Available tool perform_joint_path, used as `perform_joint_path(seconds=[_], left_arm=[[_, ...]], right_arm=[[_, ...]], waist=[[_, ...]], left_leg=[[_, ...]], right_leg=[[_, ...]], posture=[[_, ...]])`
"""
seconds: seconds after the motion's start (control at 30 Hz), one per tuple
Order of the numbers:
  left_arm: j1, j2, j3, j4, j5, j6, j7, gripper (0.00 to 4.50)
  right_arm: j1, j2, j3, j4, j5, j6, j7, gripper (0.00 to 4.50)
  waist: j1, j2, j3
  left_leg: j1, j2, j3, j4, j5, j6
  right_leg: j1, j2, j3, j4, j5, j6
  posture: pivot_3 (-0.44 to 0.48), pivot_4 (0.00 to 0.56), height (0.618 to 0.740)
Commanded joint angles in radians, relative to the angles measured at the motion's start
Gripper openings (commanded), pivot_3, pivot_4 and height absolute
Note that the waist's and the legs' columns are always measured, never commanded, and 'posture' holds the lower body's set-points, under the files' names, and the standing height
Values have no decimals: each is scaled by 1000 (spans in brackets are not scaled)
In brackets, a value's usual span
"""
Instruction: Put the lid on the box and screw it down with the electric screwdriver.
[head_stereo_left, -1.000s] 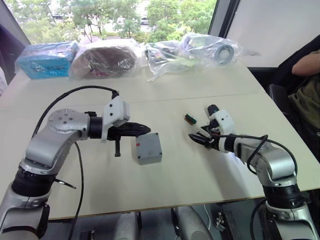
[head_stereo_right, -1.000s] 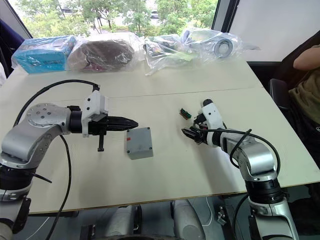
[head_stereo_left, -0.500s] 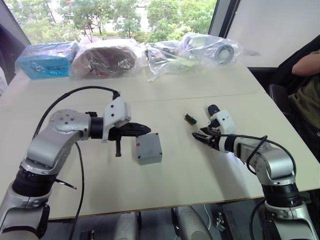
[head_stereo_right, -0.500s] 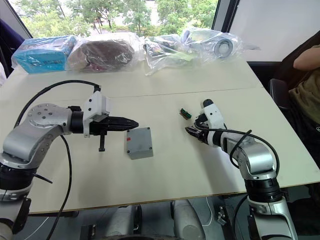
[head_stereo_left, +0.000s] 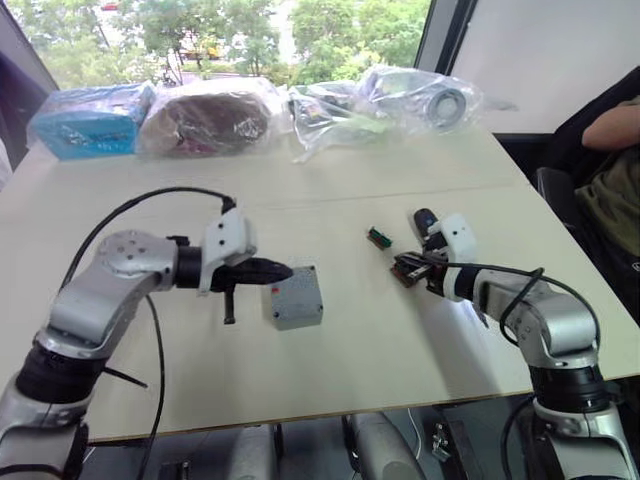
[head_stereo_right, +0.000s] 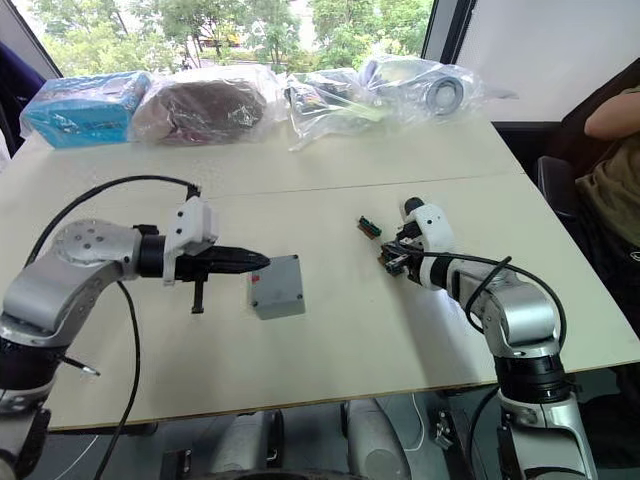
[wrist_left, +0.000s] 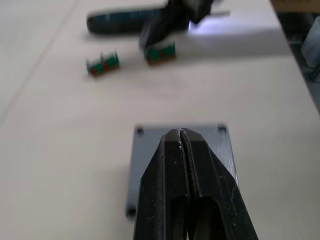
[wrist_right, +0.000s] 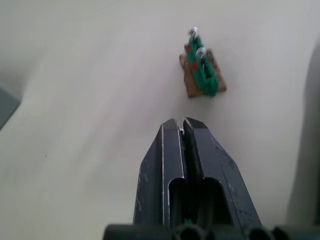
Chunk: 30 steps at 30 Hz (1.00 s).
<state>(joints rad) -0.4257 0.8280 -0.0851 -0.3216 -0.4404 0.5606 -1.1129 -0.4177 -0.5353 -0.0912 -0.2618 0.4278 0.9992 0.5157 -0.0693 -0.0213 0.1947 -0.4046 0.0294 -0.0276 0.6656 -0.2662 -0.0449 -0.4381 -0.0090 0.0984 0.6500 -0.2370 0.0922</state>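
since the earlier frames the right gripper (head_stereo_right: 392, 262) has drawn its fingers together from a spread pose and shifted slightly toward the table's far edge; the left gripper (head_stereo_right: 255, 262) has eased a little toward the box, while the box itself has not moved.

the small square grey box (head_stereo_right: 277, 286), with a red mark on its side, sits on the pale table (head_stereo_right: 330, 350) in its middle area, between the two arms. the flat grey lid (wrist_left: 182, 135) with corner screw holes appears already seated on top of it. the left gripper's black fingers are pressed together, empty, with their tips over the lid's left edge; whether they touch it cannot be told.

the right gripper's fingers are likewise together and hold a small green-brown connector block (wrist_right: 202, 76); a second connector block (head_stereo_right: 370, 227) lies a little nearer the far edge. the dark blue-black pen-shaped electric screwdriver (wrist_left: 127, 23) lies flat on the table behind the right gripper, apparently ungrasped, a white glow at its tip.

judged step: lid placement seems done, the screwing not yet begun. the next move calls for the right gripper to carry the connector block over to the box.
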Motion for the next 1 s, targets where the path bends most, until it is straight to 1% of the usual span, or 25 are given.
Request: perform_joint_path(seconds=[0.03,0.17,0.23,0.33,0.43,0.53,0.7,1.0], left_arm=[[22,33,52,-8,0,-28,-8,0],[42,42,63,2,1,-31,-2,0],[45,40,68,-2,-3,-25,6,0],[51,39,73,-9,-7,-19,18,0],[60,39,79,-20,-11,-16,25,0],[74,40,85,-34,-13,-14,34,0],[89,40,88,-50,-14,-11,45,0],[92,39,82,-64,-11,-13,56,0]], right_arm=[[-67,-23,-10,-100,59,46,23,100],[-178,6,72,-158,105,124,31,100],[-241,50,132,-172,129,159,33,100],[-290,95,199,-182,144,189,31,100],[-290,116,264,-176,128,179,25,100],[-288,130,303,-155,109,150,21,100],[-283,135,332,-114,80,114,20,100],[-258,122,359,-98,59,95,34,100]], waist=[[0,0,0],[0,0,0],[-4,0,0],[-1,0,0],[4,0,0],[2,0,0],[0,0,0],[0,0,0]], left_leg=[[0,0,0,0,0,0],[0,0,0,0,0,0],[0,0,0,0,0,0],[0,1,-1,0,0,0],[-1,0,-2,0,0,0],[-3,-1,-1,1,0,0],[-2,-1,-1,1,0,0],[-2,0,-1,0,0,0]], right_leg=[[0,0,0,0,0,0],[0,0,0,-1,0,0],[0,0,0,0,0,0],[0,0,-1,1,0,0],[0,0,-2,0,0,0],[-1,-2,-1,-2,0,0],[-1,-1,-1,-1,0,0],[-1,-1,-1,-1,0,0]], posture=[[0,150,740],[0,150,740],[0,150,740],[0,150,740],[0,150,740],[0,150,740],[0,150,740],[0,150,740]])
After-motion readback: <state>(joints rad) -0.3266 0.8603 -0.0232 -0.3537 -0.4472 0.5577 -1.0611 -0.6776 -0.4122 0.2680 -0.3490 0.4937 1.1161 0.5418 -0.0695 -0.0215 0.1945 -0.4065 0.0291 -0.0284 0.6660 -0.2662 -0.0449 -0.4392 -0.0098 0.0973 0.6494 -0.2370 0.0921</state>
